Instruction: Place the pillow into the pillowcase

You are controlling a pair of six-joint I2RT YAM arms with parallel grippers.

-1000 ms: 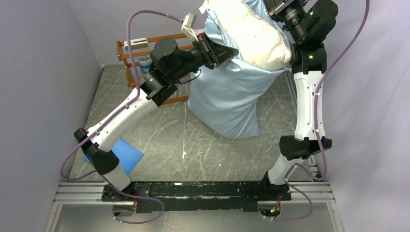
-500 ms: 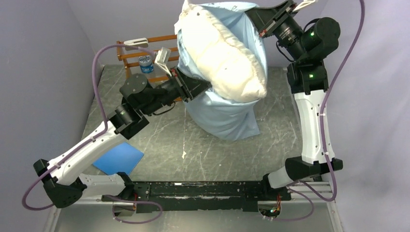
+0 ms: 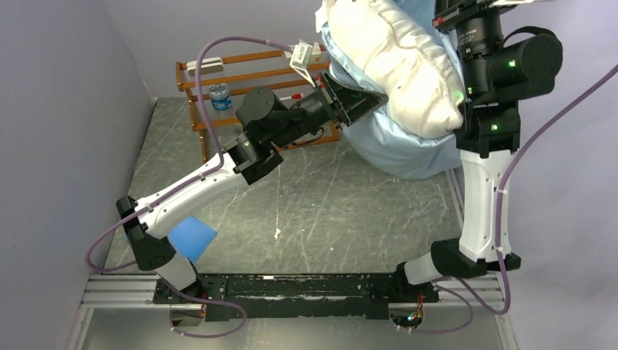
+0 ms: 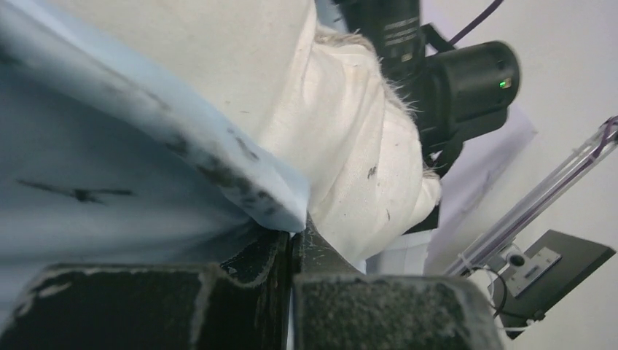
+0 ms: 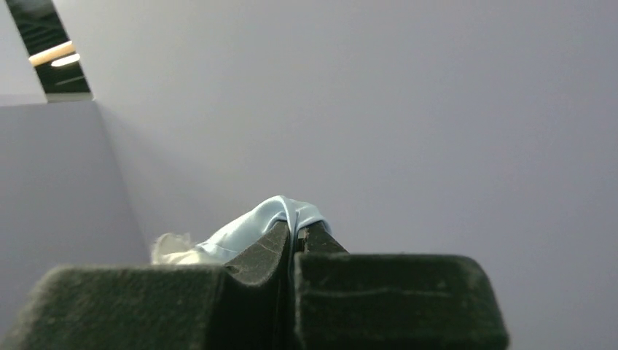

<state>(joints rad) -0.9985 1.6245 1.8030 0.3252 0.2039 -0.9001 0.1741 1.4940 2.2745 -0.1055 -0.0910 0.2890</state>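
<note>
Bulging from the mouth of the pillowcase [image 3: 401, 153], the pillow [image 3: 397, 65] hangs high over the far right of the table [image 3: 306, 197], only partly sleeved. The left gripper [image 4: 291, 244] is pinched tight on the blue hem and the right gripper [image 5: 295, 233] is clamped on the opposite edge up top. It looks like a two-point hoist, letting gravity drag the pillow down inside. A wooden rack [image 3: 233, 73] stands behind the left arm.

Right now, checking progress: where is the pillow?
Top view, upper right: the pillow sits partly inside the pillowcase, between the wooden rack and the right arm.
</note>
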